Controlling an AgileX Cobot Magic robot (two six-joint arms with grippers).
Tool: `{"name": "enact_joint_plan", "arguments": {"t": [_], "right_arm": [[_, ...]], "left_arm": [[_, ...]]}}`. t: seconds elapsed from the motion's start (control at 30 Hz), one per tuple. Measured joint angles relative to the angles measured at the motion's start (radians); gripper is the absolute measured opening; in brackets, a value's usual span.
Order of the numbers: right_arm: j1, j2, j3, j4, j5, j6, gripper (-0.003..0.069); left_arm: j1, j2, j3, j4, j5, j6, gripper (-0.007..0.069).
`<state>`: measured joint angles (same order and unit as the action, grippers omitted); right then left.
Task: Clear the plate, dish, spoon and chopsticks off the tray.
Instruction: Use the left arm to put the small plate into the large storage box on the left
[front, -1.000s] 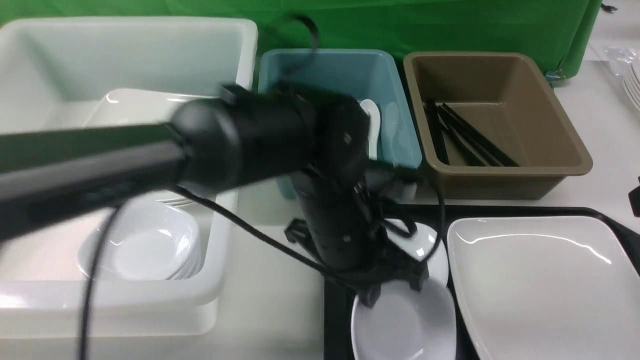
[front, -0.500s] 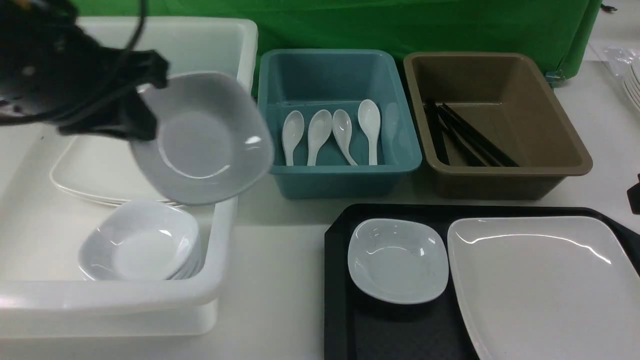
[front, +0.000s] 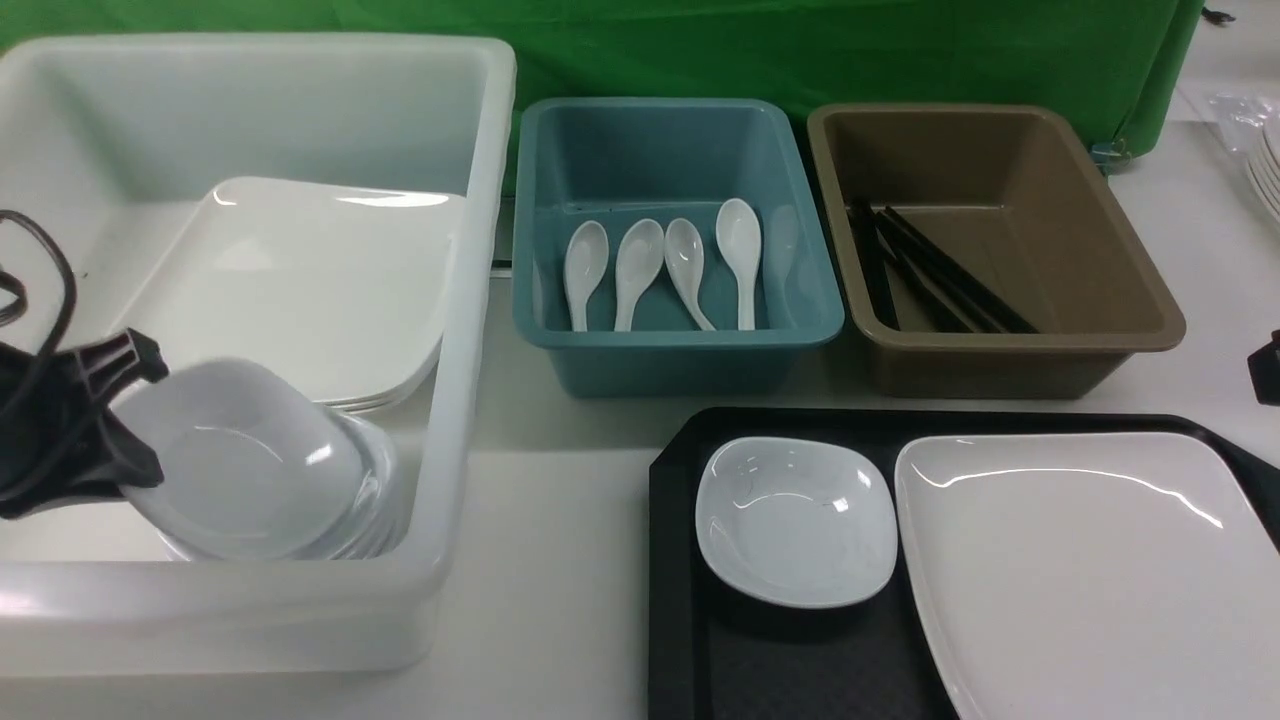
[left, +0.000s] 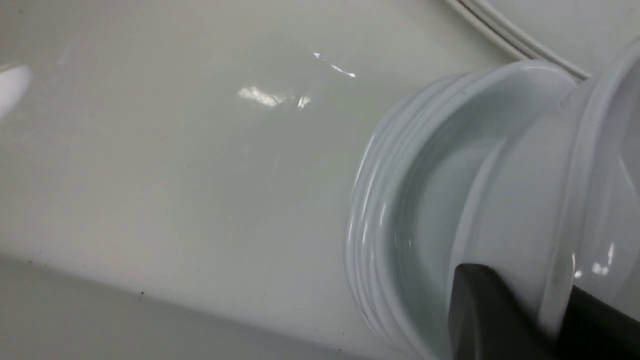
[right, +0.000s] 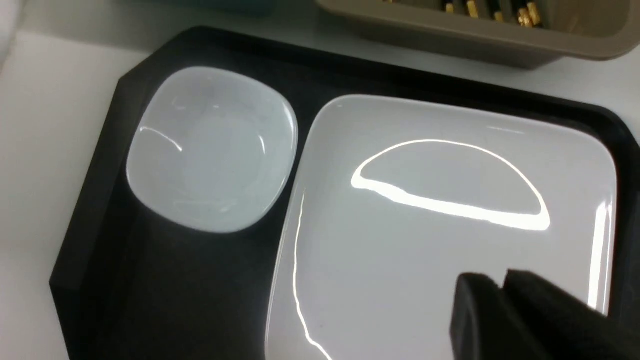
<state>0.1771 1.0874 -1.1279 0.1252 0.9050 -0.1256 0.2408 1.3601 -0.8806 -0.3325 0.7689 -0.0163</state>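
Observation:
The black tray (front: 780, 660) at the front right carries a small white dish (front: 795, 520) and, to its right, the large square plate (front: 1080, 570). My left gripper (front: 140, 410) is inside the white bin (front: 470, 300), shut on the rim of another small dish (front: 240, 470) that rests tilted on a stack of like dishes (front: 380, 500). In the left wrist view that rim (left: 560, 225) sits between my two black fingers. My right gripper (right: 492, 282) hovers shut and empty above the plate (right: 425, 240). Several spoons (front: 640, 270) lie in the blue bin, and chopsticks (front: 930, 270) lie in the brown bin.
The white bin also holds stacked square plates (front: 300, 280) behind the dishes. The blue bin (front: 680, 360) and brown bin (front: 1000, 360) stand side by side behind the tray. A green cloth hangs at the back, and more white plates (front: 1268, 170) show at the far right edge.
My left arm lifted a small dish off the tray, swung it left over the white bin and lowered it onto the dish stack. The right arm barely moved.

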Motion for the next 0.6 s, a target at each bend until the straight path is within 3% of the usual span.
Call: {"name": "enact_joint_plan", "arguments": {"t": [0.03,0.13,0.37,0.47,0.6], "right_arm": [[0.000,0.000,0.000,0.000,0.000,0.000,0.0100],[0.000,0.000,0.000,0.000,-0.002,0.000,0.0108],[0.000,0.000,0.000,0.000,-0.001,0.000,0.0118],[0.000,0.000,0.000,0.000,0.006,0.000,0.0121],[0.000,0.000,0.000,0.000,0.009,0.000,0.0126]], "left_arm": [[0.000,0.003,0.000,-0.001,-0.001,0.001,0.0070],[0.000,0.040,0.000,-0.008,-0.008,0.016,0.0171],[0.000,0.027,-0.135,0.107,0.127,0.059,0.0462],[-0.001,0.001,-0.255,0.140,0.211,0.059,0.0519],[-0.081,-0.026,-0.420,0.147,0.282,0.060,0.0486]]}}
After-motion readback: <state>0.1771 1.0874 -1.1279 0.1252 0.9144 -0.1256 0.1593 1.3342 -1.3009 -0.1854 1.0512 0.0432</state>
